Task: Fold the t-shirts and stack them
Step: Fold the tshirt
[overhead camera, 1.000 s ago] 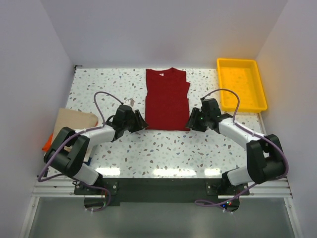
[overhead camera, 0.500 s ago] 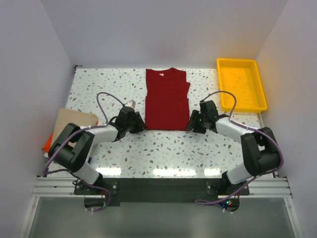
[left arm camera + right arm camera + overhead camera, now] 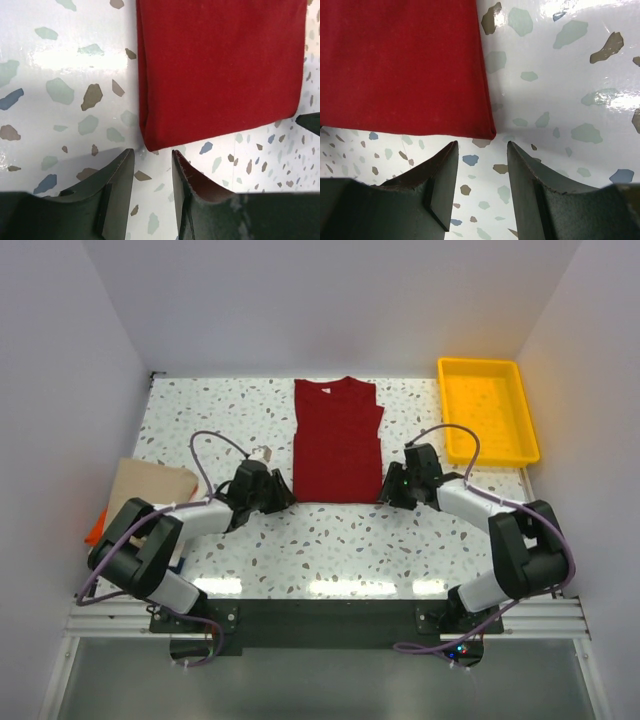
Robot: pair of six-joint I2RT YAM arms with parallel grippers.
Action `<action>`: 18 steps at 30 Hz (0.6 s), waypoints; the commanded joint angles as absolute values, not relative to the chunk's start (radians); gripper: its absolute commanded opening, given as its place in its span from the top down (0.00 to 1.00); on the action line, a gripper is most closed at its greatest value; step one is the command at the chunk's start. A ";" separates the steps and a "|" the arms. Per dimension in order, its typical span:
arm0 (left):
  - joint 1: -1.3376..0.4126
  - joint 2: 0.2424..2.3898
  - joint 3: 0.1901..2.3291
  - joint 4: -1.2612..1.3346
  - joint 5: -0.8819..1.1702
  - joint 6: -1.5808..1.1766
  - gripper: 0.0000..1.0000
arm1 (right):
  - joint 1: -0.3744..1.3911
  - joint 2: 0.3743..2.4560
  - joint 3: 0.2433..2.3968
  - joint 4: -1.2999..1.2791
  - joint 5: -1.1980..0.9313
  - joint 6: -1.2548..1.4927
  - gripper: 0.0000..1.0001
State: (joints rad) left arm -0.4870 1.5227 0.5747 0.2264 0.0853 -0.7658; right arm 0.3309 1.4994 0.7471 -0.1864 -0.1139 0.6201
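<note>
A dark red t-shirt lies flat on the speckled table, sides folded in to a long strip, collar at the far end. My left gripper sits low at its near left corner, jaws open, nothing between them. My right gripper sits at the near right corner, also open and empty; the hem lies just beyond both sets of fingertips. A folded tan t-shirt rests at the left table edge, with an orange t-shirt peeking out under it.
A yellow plastic tray stands at the far right of the table. White walls close in the table on three sides. The arms' bases and a dark rail run along the near edge.
Both grippers have come in slightly toward the shirt's near corners and lowered. The left jaws narrowed a little. The shirt has not moved.
</note>
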 commanded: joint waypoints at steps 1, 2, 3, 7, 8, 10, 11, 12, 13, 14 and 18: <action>-0.492 1.465 0.557 0.330 0.114 -0.768 0.59 | 0.333 1.451 0.761 -0.161 -0.083 0.638 0.53; -0.492 1.465 0.558 0.333 0.109 -0.772 0.57 | 0.333 1.453 0.762 -0.158 -0.080 0.641 0.53; -0.491 1.473 0.560 0.342 0.112 -0.773 0.55 | 0.333 1.460 0.765 -0.155 -0.080 0.641 0.53; -0.491 1.526 0.583 0.356 0.115 -0.785 0.50 | 0.333 1.494 0.772 -0.143 -0.075 0.650 0.54; -0.491 1.551 0.586 0.359 0.107 -0.788 0.50 | 0.333 1.511 0.772 -0.131 -0.077 0.650 0.54; -0.491 1.578 0.597 0.353 0.101 -0.790 0.50 | 0.331 1.531 0.776 -0.121 -0.077 0.652 0.54; -0.491 1.592 0.601 0.345 0.088 -0.790 0.51 | 0.333 1.545 0.776 -0.108 -0.081 0.655 0.54; -0.491 1.615 0.606 0.344 0.084 -0.792 0.52 | 0.333 1.552 0.770 -0.098 -0.083 0.660 0.54; -0.491 1.624 0.606 0.344 0.080 -0.795 0.53 | 0.331 1.560 0.767 -0.092 -0.087 0.666 0.54; -0.492 1.643 0.609 0.342 0.077 -0.796 0.53 | 0.333 1.571 0.764 -0.081 -0.098 0.666 0.55; -0.492 1.663 0.614 0.327 0.072 -0.802 0.67 | 0.333 1.568 0.732 -0.061 -0.106 0.680 0.57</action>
State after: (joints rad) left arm -0.4870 1.6321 0.6060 0.3531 0.0990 -0.8005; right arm 0.3309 1.5593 0.7490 -0.1093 -0.1028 0.6590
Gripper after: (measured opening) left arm 0.357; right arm 0.439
